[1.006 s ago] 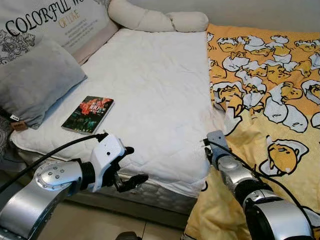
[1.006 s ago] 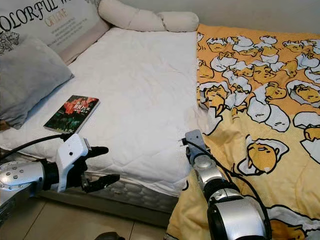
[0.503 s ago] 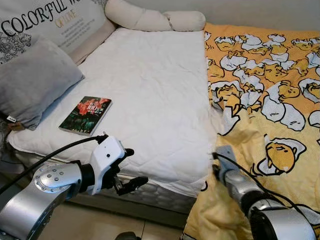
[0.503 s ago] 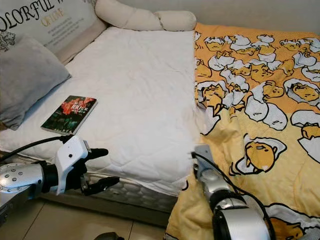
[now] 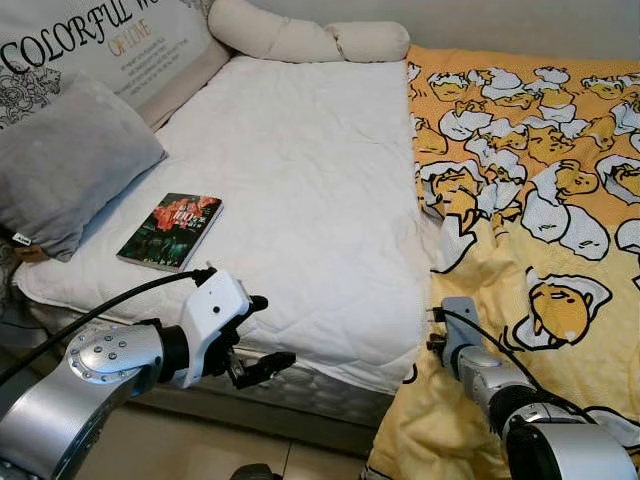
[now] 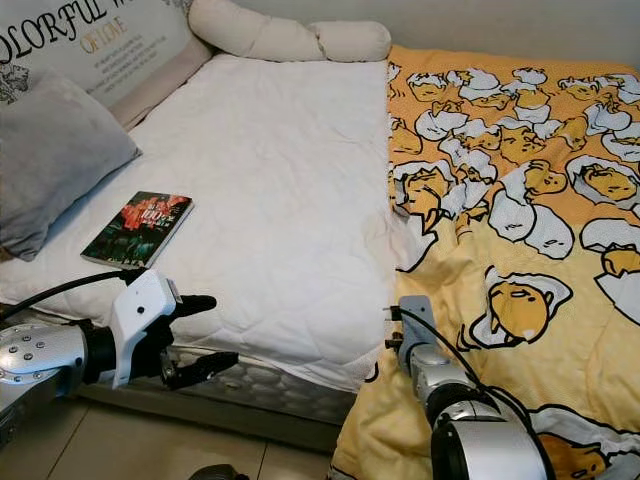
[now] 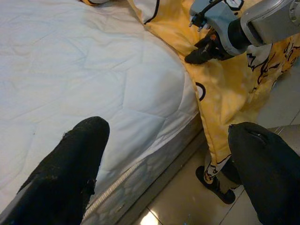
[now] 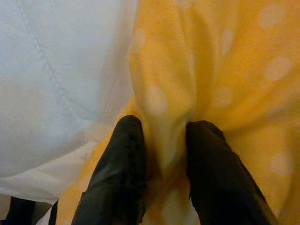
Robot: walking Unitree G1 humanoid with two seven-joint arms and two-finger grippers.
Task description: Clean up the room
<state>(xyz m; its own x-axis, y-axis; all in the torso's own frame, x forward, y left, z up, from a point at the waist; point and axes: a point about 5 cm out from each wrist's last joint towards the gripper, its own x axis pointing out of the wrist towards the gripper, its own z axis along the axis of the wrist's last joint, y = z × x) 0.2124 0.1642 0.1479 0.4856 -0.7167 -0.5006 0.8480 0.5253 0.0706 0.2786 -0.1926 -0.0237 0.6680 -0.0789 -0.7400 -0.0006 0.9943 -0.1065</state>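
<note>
Jaws of the right gripper (image 8: 161, 164) pinch a fold of the yellow blanket (image 5: 540, 190) at the bed (image 5: 300, 180) edge.
Over the last second that arm has sunk lower, down onto the blanket to take the fold; the left gripper (image 5: 262, 335) stays open, short of the book (image 5: 171, 230).

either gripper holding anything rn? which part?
Right gripper pinches a fold of the yellow blanket at its edge beside the white mattress. Left gripper is open, holding nothing.

1 book (image 5: 171, 230) – 1 blanket (image 5: 540, 200) – 3 pillows (image 5: 70, 165)
</note>
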